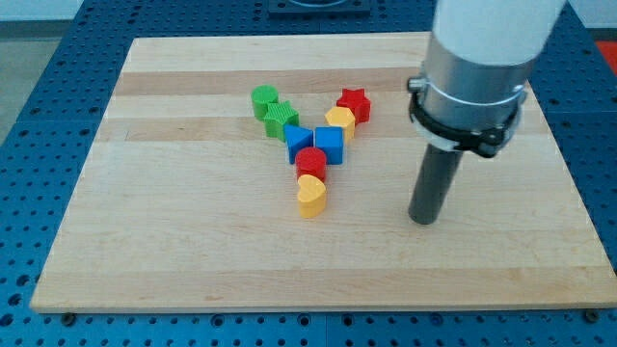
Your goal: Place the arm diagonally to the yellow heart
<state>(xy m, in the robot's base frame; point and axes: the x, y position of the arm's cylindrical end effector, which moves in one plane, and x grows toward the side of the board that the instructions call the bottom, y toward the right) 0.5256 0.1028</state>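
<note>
The yellow heart (310, 196) lies near the board's middle, at the bottom end of a Y-shaped cluster of blocks. My tip (423, 221) rests on the board to the heart's right and slightly lower, well apart from it. A red round block (310, 162) touches the heart from above. Above that sit a blue block (297, 141) and a blue cube (330, 145). A yellow block (339, 120) and a red star (354, 102) run up to the right. A green star (281, 120) and a green block (263, 100) run up to the left.
The wooden board (174, 241) lies on a blue perforated table (39, 145). The arm's white and grey body (477, 67) hangs over the board's upper right part.
</note>
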